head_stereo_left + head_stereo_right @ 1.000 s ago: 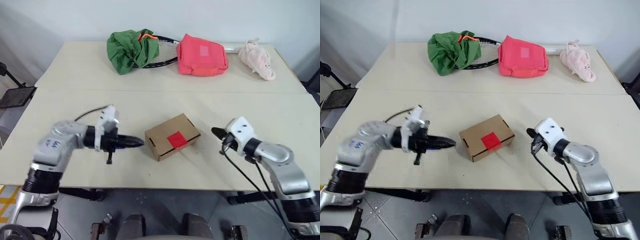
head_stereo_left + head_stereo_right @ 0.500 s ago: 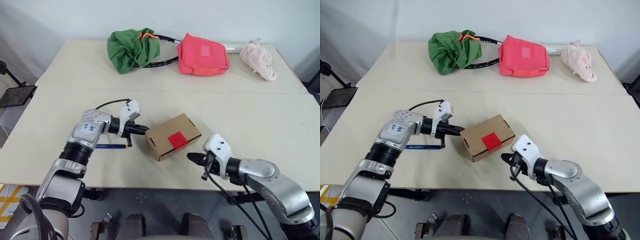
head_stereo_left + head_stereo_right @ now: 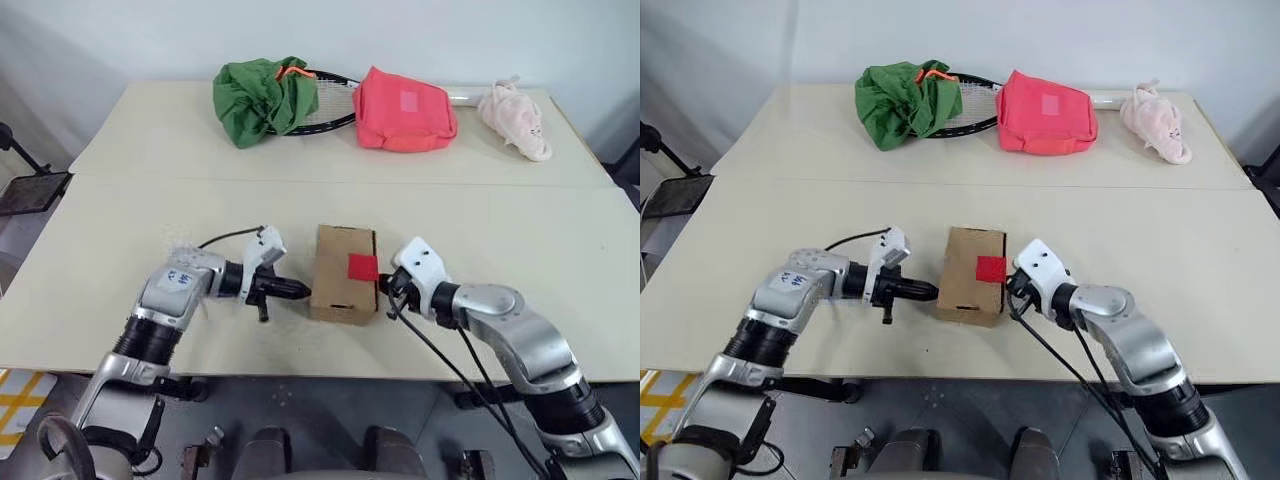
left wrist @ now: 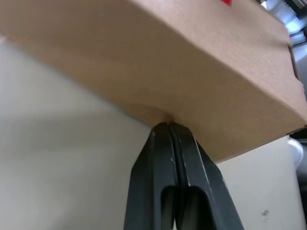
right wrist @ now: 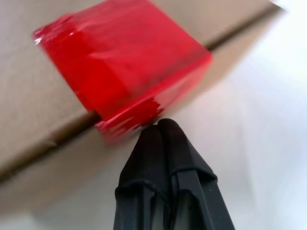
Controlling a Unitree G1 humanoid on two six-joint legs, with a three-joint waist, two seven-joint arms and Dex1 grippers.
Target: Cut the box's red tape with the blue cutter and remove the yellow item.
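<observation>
Your box (image 3: 344, 273) sits on the counter between the claws, tape (image 3: 362, 267) uncut and flaps shut. Left claw (image 3: 303, 291), fingers together, presses the box's left side; right claw (image 3: 386, 285), also together and empty, is beside the tape. Cutting and removing remain.

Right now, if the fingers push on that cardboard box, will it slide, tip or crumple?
The box lies flat and low on the smooth table, so it would probably slide or turn rather than tip. It looks stiff-walled, likely light. The red tape holds it closed, so flaps should stay put.

One box (image 3: 343, 273), two bags (image 3: 405, 109)
</observation>
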